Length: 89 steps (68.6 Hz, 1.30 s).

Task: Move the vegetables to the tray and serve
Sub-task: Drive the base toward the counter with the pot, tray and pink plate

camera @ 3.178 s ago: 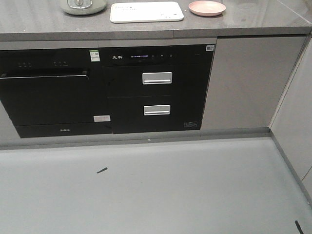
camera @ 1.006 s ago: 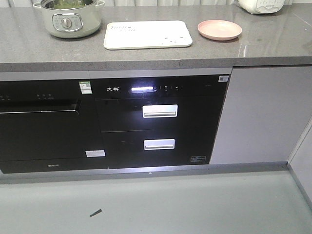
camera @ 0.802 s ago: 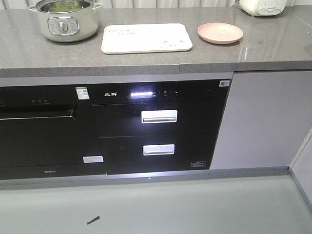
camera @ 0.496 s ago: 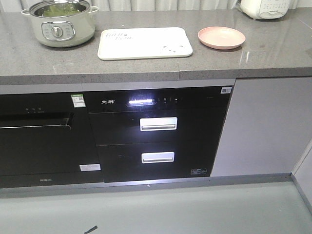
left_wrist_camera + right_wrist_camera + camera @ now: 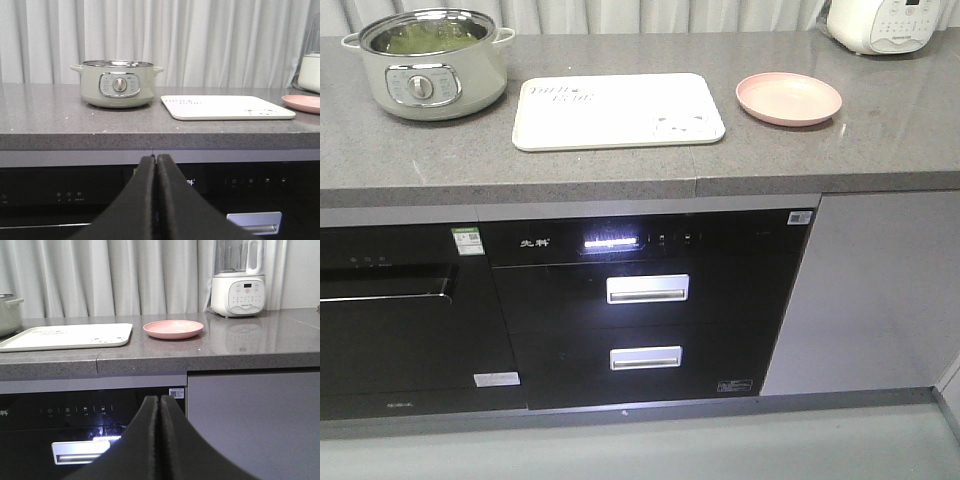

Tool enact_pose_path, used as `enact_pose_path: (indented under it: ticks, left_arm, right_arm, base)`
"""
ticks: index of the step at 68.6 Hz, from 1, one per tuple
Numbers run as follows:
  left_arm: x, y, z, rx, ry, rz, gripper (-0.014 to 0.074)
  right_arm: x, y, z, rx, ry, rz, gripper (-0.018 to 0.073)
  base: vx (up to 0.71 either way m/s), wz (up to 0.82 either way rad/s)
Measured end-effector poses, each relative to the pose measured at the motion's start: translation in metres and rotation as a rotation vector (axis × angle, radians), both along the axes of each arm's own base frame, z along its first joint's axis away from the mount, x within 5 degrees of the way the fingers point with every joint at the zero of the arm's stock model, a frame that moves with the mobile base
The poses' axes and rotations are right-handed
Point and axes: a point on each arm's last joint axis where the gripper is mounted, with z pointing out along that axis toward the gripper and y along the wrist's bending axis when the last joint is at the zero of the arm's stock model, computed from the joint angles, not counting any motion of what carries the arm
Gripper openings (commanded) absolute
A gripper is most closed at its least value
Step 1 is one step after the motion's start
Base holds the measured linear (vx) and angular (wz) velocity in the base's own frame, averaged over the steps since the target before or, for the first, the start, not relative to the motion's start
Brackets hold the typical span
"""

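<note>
While the left pincer [image 5: 154, 159] sits closed, the tray [image 5: 227, 106] lies above-right.

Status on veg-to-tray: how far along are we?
Done: nothing yet. The tray sits bare on the counter, and the vegetables show as green inside the pot beside it. In hand: nothing; the left hand and right hand are both shut and empty, short of the counter. Left: lift the vegetables out, lay them on the tray, serve.
</note>
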Motion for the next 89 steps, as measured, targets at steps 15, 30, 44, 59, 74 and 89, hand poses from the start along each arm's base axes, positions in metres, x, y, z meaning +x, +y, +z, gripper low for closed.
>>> enact_pose_path:
  ticks: [15, 30, 44, 59, 74, 89]
  left_arm:
    - [0.0000, 0.0000, 0.0000, 0.000, 0.000, 0.000, -0.0006]
    - [0.0000, 0.0000, 0.0000, 0.000, 0.000, 0.000, -0.0006]
    - [0.0000, 0.0000, 0.0000, 0.000, 0.000, 0.000, -0.0006]
    - [0.0000, 0.0000, 0.0000, 0.000, 0.000, 0.000, -0.0006]
    - [0.0000, 0.0000, 0.0000, 0.000, 0.000, 0.000, -0.0006]
    - [0.0000, 0.0000, 0.0000, 0.000, 0.000, 0.000, -0.0006]
  right_arm:
    - [0.0000, 0.0000, 0.0000, 0.000, 0.000, 0.000, -0.0008]
    - [0.0000, 0.0000, 0.0000, 0.000, 0.000, 0.000, -0.0008]
    - [0.0000, 0.0000, 0.0000, 0.000, 0.000, 0.000, -0.0008]
    - [0.0000, 0.0000, 0.0000, 0.000, 0.000, 0.000, -0.0008]
    - [0.0000, 0.0000, 0.0000, 0.000, 0.000, 0.000, -0.0008]
    - [0.0000, 0.0000, 0.0000, 0.000, 0.000, 0.000, -0.0008]
  base:
    - [0.20, -0.01]
    - [0.21, -0.01]
    - [0.21, 0.00]
    - [0.20, 0.02]
    - [0.19, 0.04]
    - [0.18, 0.06]
